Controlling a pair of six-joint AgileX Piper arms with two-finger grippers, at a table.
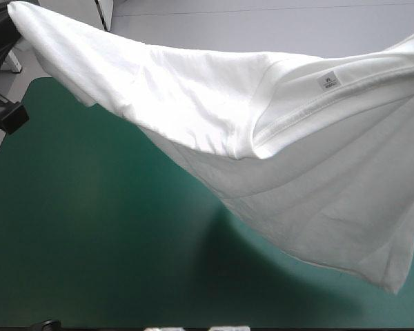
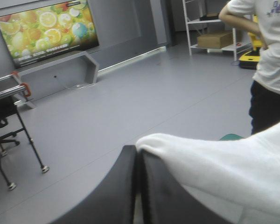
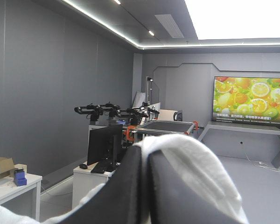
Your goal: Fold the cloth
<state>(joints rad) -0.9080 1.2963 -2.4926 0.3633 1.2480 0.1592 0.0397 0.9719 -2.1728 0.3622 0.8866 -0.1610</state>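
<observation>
Stretching left to right above the table (image 1: pixel 90 241), the T-shirt (image 1: pixel 262 138) is hanging between the left gripper (image 2: pixel 139 151) and right gripper (image 3: pixel 144 149), each clenching one end.

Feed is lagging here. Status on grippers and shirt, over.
Left gripper shut on T-shirt, right gripper likewise. T-shirt raised, stretched between them over the teal-green table, hem hanging. Nothing seen in the way.
</observation>
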